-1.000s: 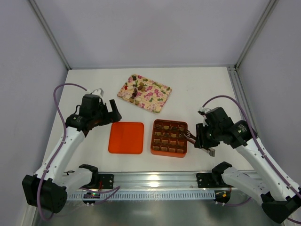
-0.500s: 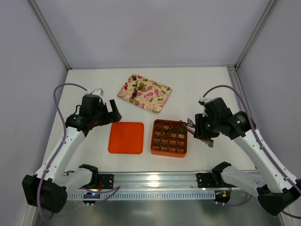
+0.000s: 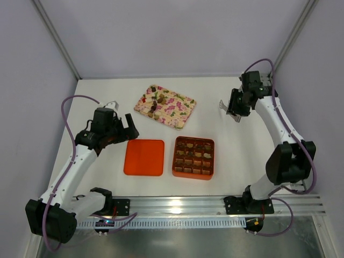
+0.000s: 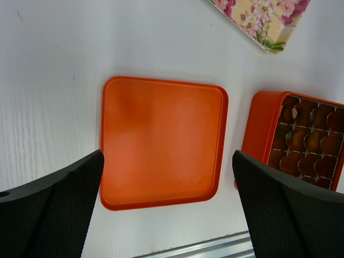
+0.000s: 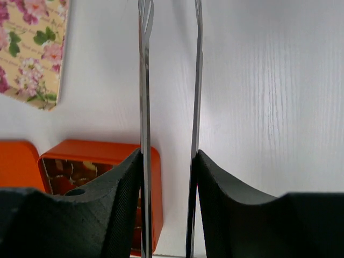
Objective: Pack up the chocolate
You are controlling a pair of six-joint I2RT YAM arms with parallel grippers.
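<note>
Right arm grips tongs far from the box; left arm hangs open by the lid.

Top view: the orange box (image 3: 192,174) stands on the bench (image 3: 231,150) with chocolate (image 3: 193,156) in its grid cells, and loose chocolate (image 3: 156,102) lies on the floral tray (image 3: 180,110) behind and left of the box. The orange lid (image 3: 144,157) lies just left of the box, not touching it. The left gripper (image 3: 130,128) hangs behind and left of the box, jaws spread wide and empty. The right gripper (image 3: 232,110) is well behind and right of the box, jaws pressed onto thin metal tongs (image 3: 224,106). Left wrist view: the lid lies between the wide-apart jaws, with the filled box at its right. Right wrist view: the jaws pinch the two tong blades, whose tips are bare, and the box shows low at the left.
</note>
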